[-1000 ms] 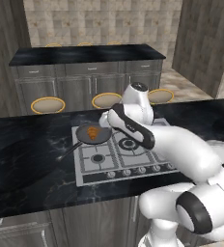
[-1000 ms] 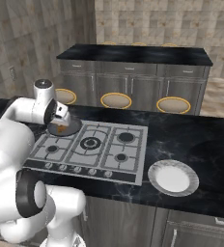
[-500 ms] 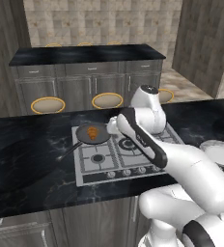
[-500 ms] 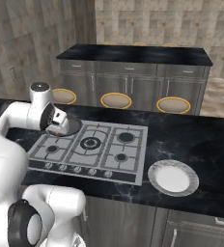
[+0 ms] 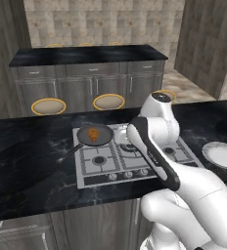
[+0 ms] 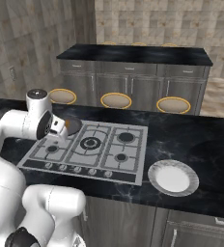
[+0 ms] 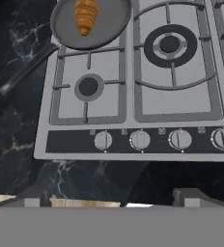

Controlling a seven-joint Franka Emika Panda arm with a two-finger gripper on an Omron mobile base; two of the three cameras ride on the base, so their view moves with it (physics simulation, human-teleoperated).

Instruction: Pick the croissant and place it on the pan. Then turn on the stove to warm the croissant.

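Golden croissant (image 7: 86,16) lies in dark pan (image 7: 65,26) on stove (image 7: 109,103). Claw (image 7: 111,195) fingers wide apart, holding nothing, above knobs (image 7: 139,140).

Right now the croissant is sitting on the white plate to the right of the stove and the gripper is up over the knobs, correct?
Not quite. The croissant lies in the pan on the stove's rear left burner, as the hand view shows; the white plate is bare in the right base view. The hand view does look down over the knobs.
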